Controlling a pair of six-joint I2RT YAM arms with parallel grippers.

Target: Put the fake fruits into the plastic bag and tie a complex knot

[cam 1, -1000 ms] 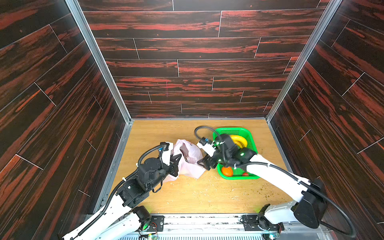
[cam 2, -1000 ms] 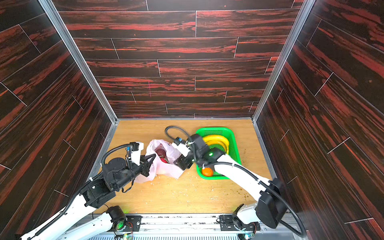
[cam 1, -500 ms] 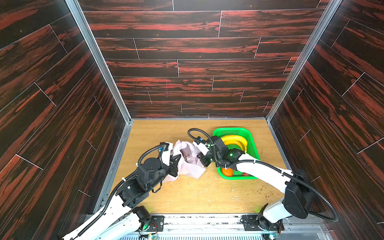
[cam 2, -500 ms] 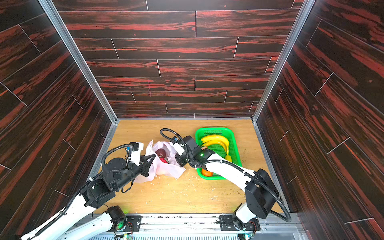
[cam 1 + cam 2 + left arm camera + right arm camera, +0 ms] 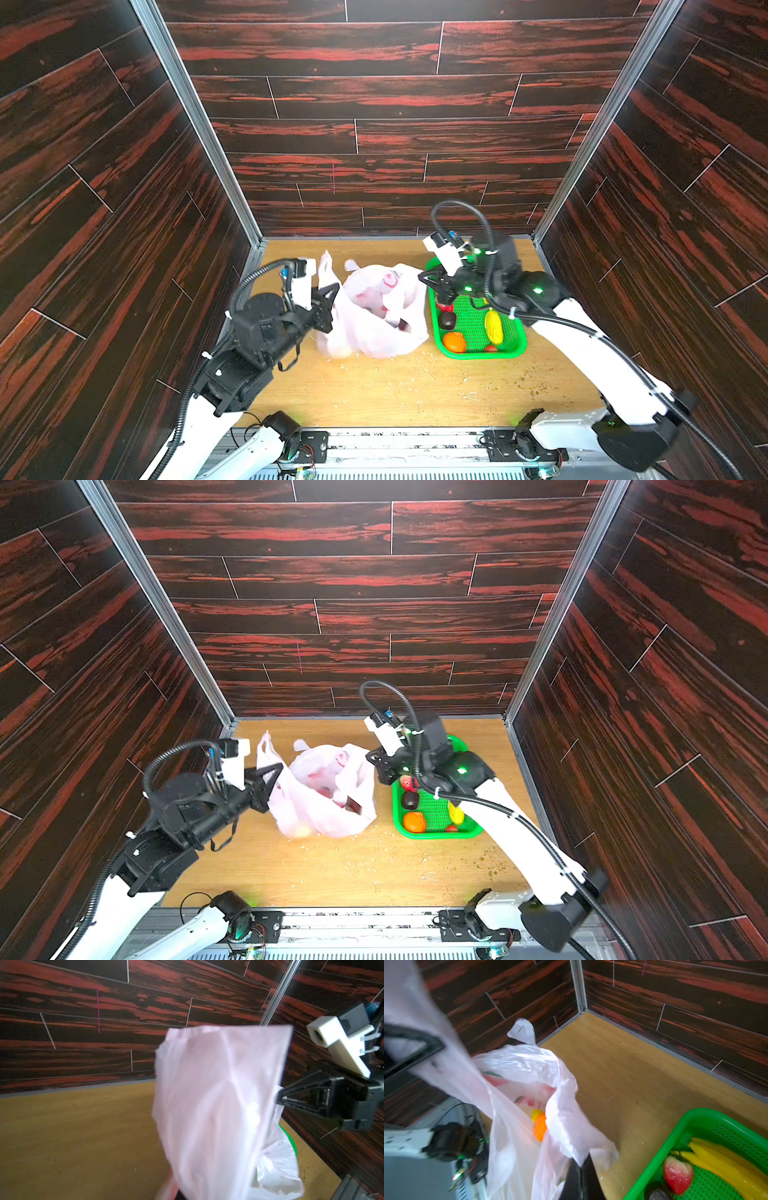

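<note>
We see the plastic bag [image 5: 374,324] on the desk [image 5: 395,395], left gripper [image 5: 336,289] fingers pinching its 9 o'clock rim, right gripper [image 5: 424,277] fingers shut on its 3 o'clock rim, an orange [image 5: 539,1130] inside, green basket [image 5: 482,354] of toy fruits [image 5: 493,326] at its 3 o'clock

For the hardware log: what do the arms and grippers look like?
The left arm and right arm have white links, black joint housings and green status lights. The left gripper and right gripper are black, triangular and open-framed, each beside a white camera mount and a looping black ribbed cable.
</note>
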